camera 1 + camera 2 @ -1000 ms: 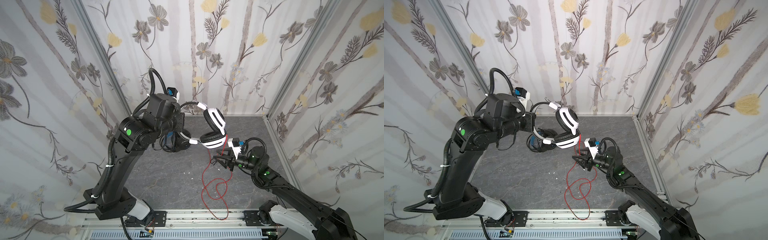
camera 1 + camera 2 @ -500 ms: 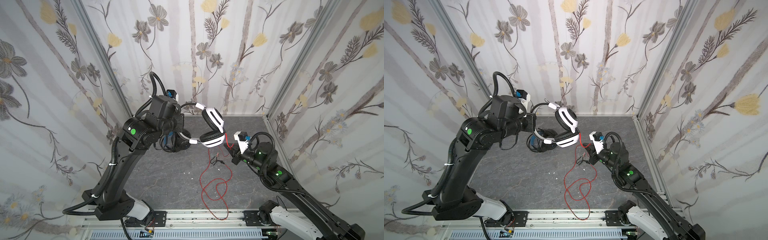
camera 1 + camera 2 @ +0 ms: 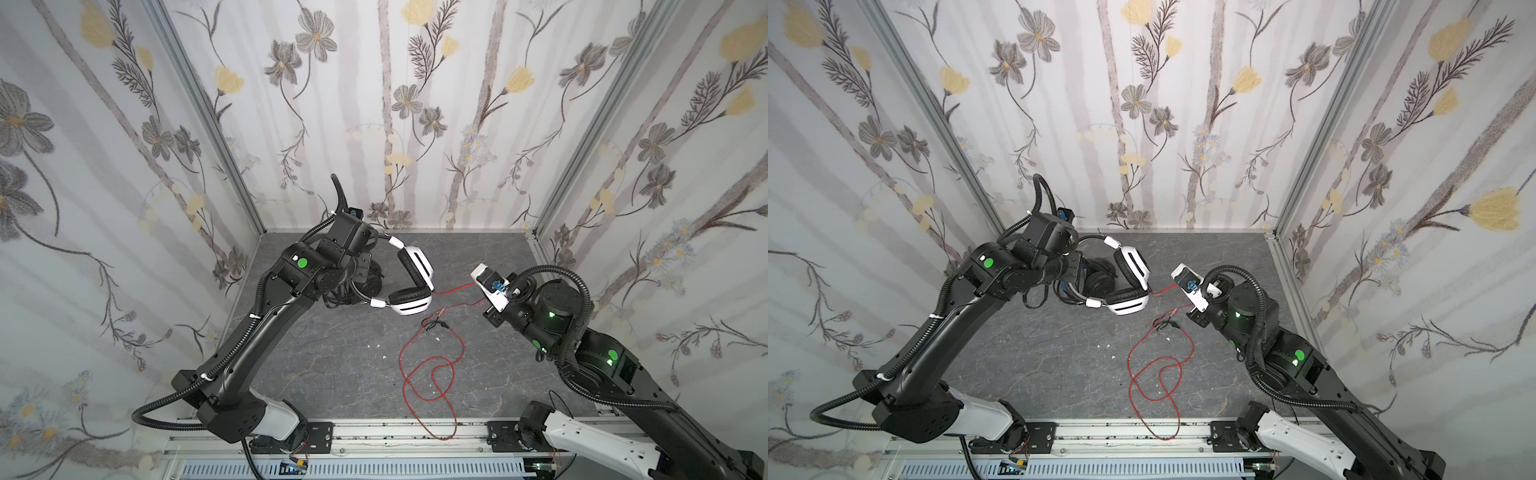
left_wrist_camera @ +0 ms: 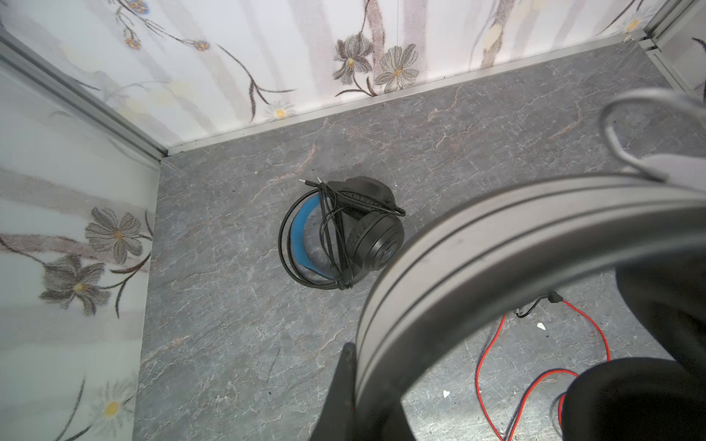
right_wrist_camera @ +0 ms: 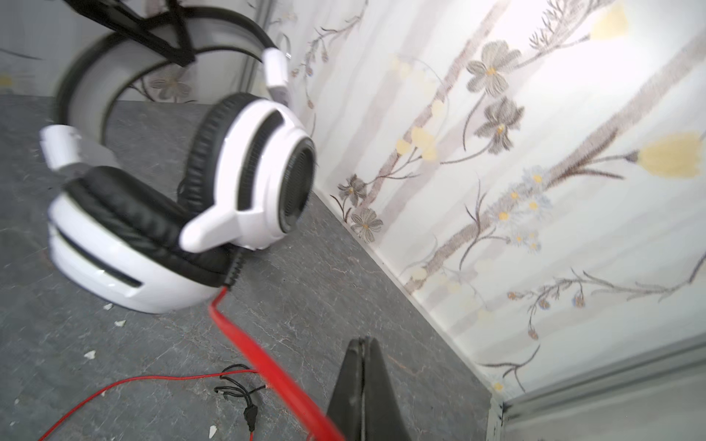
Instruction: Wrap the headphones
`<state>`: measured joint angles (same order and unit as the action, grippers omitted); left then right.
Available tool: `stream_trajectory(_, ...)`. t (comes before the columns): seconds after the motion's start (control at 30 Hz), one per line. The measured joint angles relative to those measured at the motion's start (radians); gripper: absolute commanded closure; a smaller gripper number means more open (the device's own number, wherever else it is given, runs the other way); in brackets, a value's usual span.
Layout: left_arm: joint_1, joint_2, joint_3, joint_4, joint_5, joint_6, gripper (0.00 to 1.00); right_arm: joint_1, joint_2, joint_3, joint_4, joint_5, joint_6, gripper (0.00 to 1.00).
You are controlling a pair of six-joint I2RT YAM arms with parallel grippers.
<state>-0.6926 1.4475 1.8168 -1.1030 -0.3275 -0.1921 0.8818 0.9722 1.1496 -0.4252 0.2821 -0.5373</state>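
1. I can't make out any writing on the white headset (image 3: pixel 417 264); it is too blurred.
2. My left gripper (image 5: pixel 179 49) is clamped on its headband, with the cups hanging over the table (image 3: pixel 332 374) between the arms.
3. My right gripper (image 5: pixel 363 343) has its fingers pressed together. The red cable (image 5: pixel 267 362) runs taut from the lower cup past them; I can't tell if it's nipped.
4. More red cable loops on the table, front centre.
5. The black headset (image 4: pixel 344 233) lies back left, its own cable wound round it.
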Motion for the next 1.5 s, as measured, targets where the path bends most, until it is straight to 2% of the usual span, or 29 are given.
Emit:
stream_trajectory(0.13, -0.046, 0.008, -0.046, 0.059, 0.038, 0.023, 1.00, 0.042, 0.071, 0.110, -0.061, -0.035, -0.077, 1.00)
stream_trajectory(0.33, -0.153, 0.104, -0.021, 0.072, 0.066, 0.092, 1.00, 0.093, 0.172, 0.185, -0.138, -0.092, -0.129, 1.00)
stream_trajectory(0.5, -0.209, 0.154, 0.017, 0.058, 0.083, 0.140, 1.00, 0.108, 0.209, 0.159, -0.140, -0.043, -0.147, 0.99)
stream_trajectory(0.67, -0.237, 0.170, 0.032, 0.038, 0.117, 0.169, 1.00, 0.100, 0.216, 0.106, -0.123, 0.047, -0.153, 0.92)
stream_trajectory(0.73, -0.245, 0.177, 0.040, 0.031, 0.133, 0.184, 1.00, 0.085, 0.216, 0.098, -0.106, 0.069, -0.151, 0.83)
stream_trajectory(0.9, -0.253, 0.187, 0.046, 0.021, 0.191, 0.195, 1.00, 0.031, 0.214, 0.089, -0.058, 0.077, -0.106, 0.71)
stream_trajectory(1.07, -0.254, 0.195, 0.060, 0.007, 0.243, 0.206, 1.00, -0.019, 0.209, 0.087, -0.024, 0.071, -0.069, 0.65)
stream_trajectory(1.43, -0.262, 0.210, 0.075, 0.007, 0.288, 0.209, 1.00, -0.110, 0.208, 0.062, -0.005, 0.035, 0.012, 0.59)
stream_trajectory(1.5, -0.263, 0.207, 0.075, 0.007, 0.294, 0.207, 1.00, -0.124, 0.208, 0.062, 0.001, 0.023, 0.030, 0.53)
